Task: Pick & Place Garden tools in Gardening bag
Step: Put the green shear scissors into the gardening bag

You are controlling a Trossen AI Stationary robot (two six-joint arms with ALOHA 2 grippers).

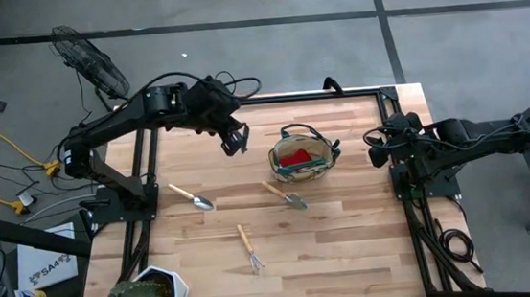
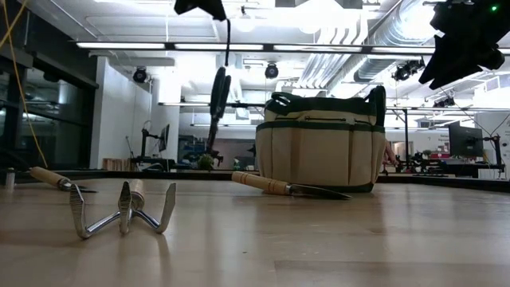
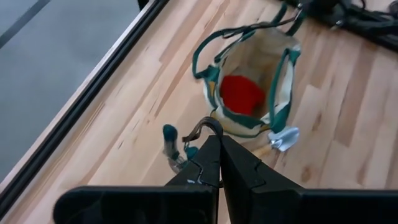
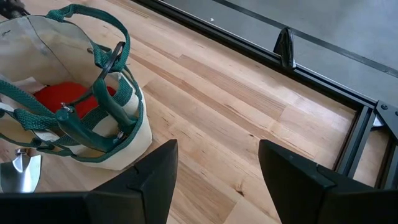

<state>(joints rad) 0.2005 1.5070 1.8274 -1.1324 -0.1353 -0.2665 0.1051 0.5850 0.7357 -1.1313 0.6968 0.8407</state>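
My left gripper (image 1: 237, 139) is shut on the green-handled pruning shears (image 3: 176, 148) and hangs above the table, just left of the gardening bag (image 1: 301, 157). In the low view the shears (image 2: 217, 104) hang in the air beside the bag (image 2: 323, 147). A red lump (image 3: 242, 93) lies inside the bag. Two wooden-handled trowels (image 1: 192, 197) (image 1: 286, 196) and the pronged rake (image 1: 249, 249) lie flat on the table. My right gripper (image 4: 217, 171) is open and empty, to the right of the bag. My left gripper pinches the shears between its two shut fingers (image 3: 227, 163), coming from above and pointing down. The fingers hide the place of contact; a green handle end (image 3: 169, 131) and a curved metal loop (image 3: 205, 127) show beside the fingertips. The shears hang clear of the table.
A plant in a white hexagonal pot (image 1: 153, 293) stands at the near left corner. One trowel's blade (image 4: 18, 171) lies close to the bag's near side. A dark metal frame (image 1: 337, 92) runs along the table's far and side edges. Bare wood lies between the bag and my right gripper.
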